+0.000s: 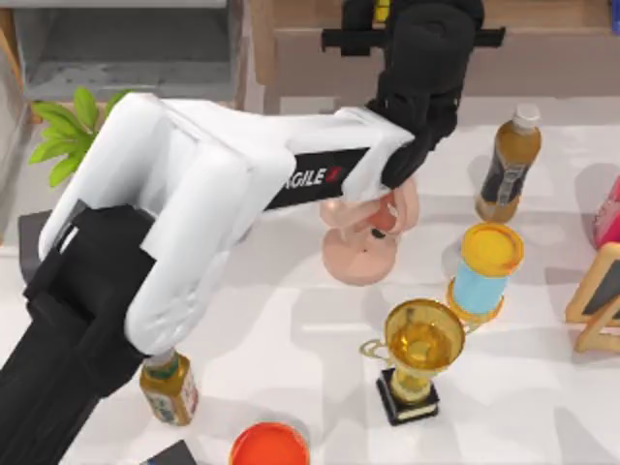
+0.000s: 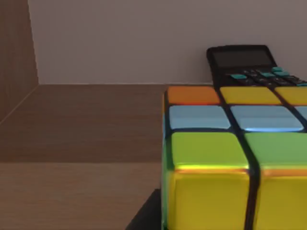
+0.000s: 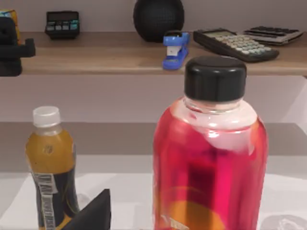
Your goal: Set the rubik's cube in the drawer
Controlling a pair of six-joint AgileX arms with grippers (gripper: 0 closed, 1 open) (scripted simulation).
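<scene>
The rubik's cube (image 2: pixel 230 158), tiled yellow, green, blue and orange, stands on the long brown shelf (image 1: pixel 542 44) at the back. In the left wrist view it is very close, with a black calculator (image 2: pixel 244 64) behind it. My left arm reaches across the table to that shelf, and its gripper (image 1: pixel 392 17) is right at the cube (image 1: pixel 383 10). The right wrist view shows that gripper (image 3: pixel 10 45) far off with the cube (image 3: pixel 8 15) beside it. The drawer (image 1: pixel 126 53), grey inside, is at the back left. A dark tip of my right gripper (image 3: pixel 93 213) shows near a red bottle (image 3: pixel 211 158).
Under the left arm stands a pink fan (image 1: pixel 363 242). A gold trophy (image 1: pixel 417 354), a yellow-lidded blue can (image 1: pixel 484 271) and a tea bottle (image 1: pixel 509 165) crowd the right half. Front left hold a small bottle (image 1: pixel 170 387) and an orange bowl (image 1: pixel 269 448). A plant (image 1: pixel 68 131) stands left.
</scene>
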